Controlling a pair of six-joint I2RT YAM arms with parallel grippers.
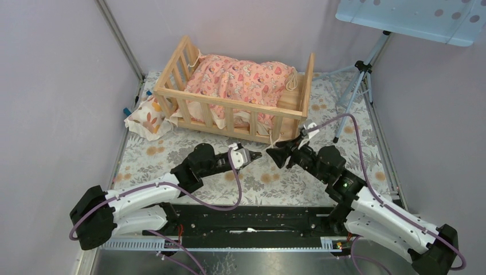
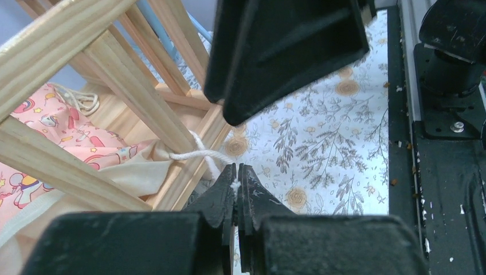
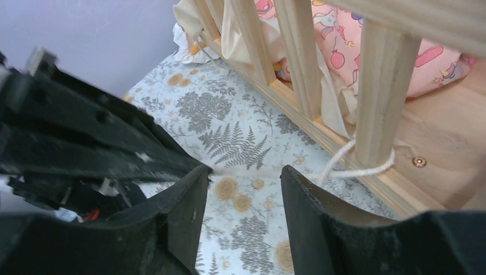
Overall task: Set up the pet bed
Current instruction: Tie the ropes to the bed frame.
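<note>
So the left pincer is pinching the white cord looped round the pet bed post, and the right pincer is open. I'd hold it taut for a clean grab.

Near side: front rail of the pet bed; only narrow gaps between slats.
Bed top: open from above; pink cushion fills most of the inside.
Rightmost front slat: white cord stretches from it to the left gripper, which pinches it, and crosses ahead of the right gripper, fingers parted.
Left flank: small pillow against the bed corner, near the wall.
Right flank: tripod legs.
Floral mat: passable beside both arms.
</note>
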